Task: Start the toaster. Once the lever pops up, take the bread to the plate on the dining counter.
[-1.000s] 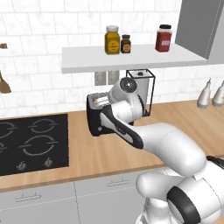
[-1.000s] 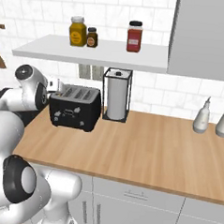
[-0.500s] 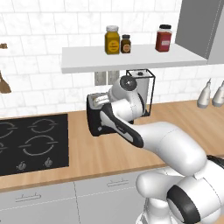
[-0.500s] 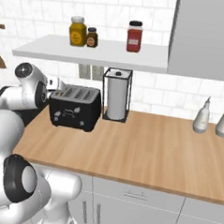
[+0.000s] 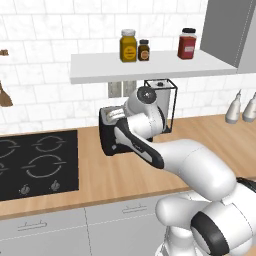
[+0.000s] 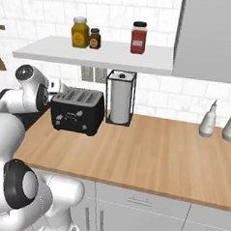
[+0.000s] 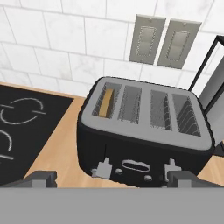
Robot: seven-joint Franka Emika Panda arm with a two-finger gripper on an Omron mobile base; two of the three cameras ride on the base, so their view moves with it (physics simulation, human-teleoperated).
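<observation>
The black toaster [image 7: 144,144] with a silvery top stands on the wood counter against the tiled wall, also seen as the toaster [image 6: 78,111] and, half hidden behind my arm, the toaster [image 5: 107,134]. A tan slice of bread [image 7: 106,103] stands in its leftmost slot. Two small levers [image 7: 103,168] sit low on its front. My gripper [image 7: 113,178] hovers in front of and a little above the toaster, open, its fingertips [image 7: 43,177] wide apart with nothing between them. The plate and the dining counter are out of view.
A black cooktop [image 5: 35,162] lies left of the toaster. A paper towel holder [image 6: 119,104] stands close on its right. A white shelf [image 6: 99,56] with jars hangs just above. Two bottles [image 6: 207,125] stand far right.
My hand has crept very slightly to the left. The toaster and the bread have not moved.
</observation>
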